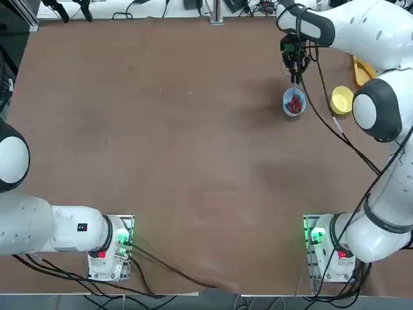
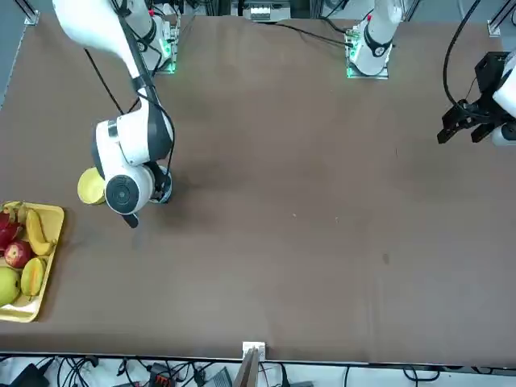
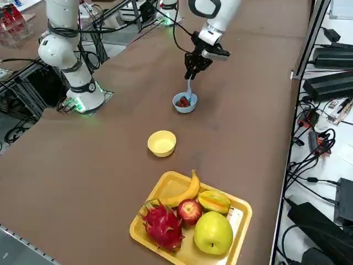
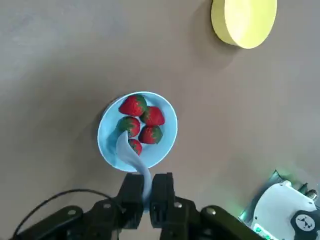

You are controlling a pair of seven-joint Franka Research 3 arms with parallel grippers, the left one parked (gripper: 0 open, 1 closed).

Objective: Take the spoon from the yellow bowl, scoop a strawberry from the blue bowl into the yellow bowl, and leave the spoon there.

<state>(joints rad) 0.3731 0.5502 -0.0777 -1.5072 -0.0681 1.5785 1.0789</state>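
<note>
We have the right gripper clamped on the spoon, handle rising steeply, its tip dipped among strawberries in the blue bowl. In the top view, the yellow bowl lies near, at three o'clock.

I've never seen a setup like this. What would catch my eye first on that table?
Probably the white robot arm's black pincer, hanging over a small round light-blue bowl of red strawberries, clamped on a pale plastic spoon whose tip dips among them. Beside it on the brown table sits a small round yellow bowl. Toward the table's edge, a rectangular yellow tray holds bright fruit.
</note>
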